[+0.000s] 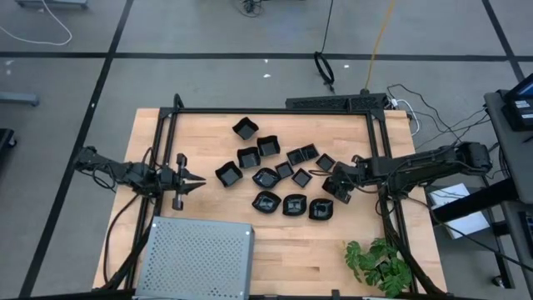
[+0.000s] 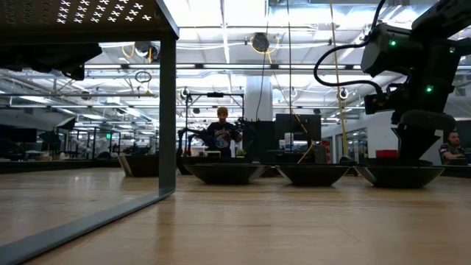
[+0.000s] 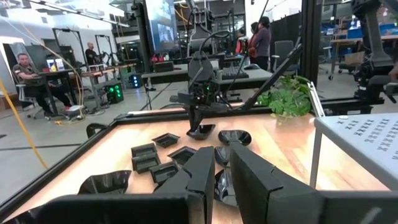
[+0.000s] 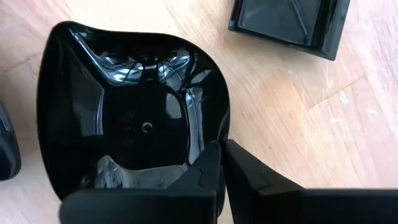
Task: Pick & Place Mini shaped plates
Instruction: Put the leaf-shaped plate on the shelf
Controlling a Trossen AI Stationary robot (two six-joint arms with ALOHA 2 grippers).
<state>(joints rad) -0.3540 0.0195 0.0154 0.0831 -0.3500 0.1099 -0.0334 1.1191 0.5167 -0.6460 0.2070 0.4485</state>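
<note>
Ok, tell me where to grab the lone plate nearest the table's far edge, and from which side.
Take the lone plate by its upturned rim, one finger inside, one outside, coming straight down on its far side: it lies flat and shallow, and that edge is clear of neighbours. The open left gripper is free; the right gripper is shut on another plate.

One camera hangs overhead, looking straight down on the whole wooden table [image 1: 275,237]; another sits at table-top level, gazing flat across the boards into the hall. The left wrist camera looks across the table toward the right arm [image 3: 202,93], and the right wrist camera points down, very close, at one black plate [image 4: 134,112]. All four share the scattered mini shaped plates [image 1: 283,177].
</note>
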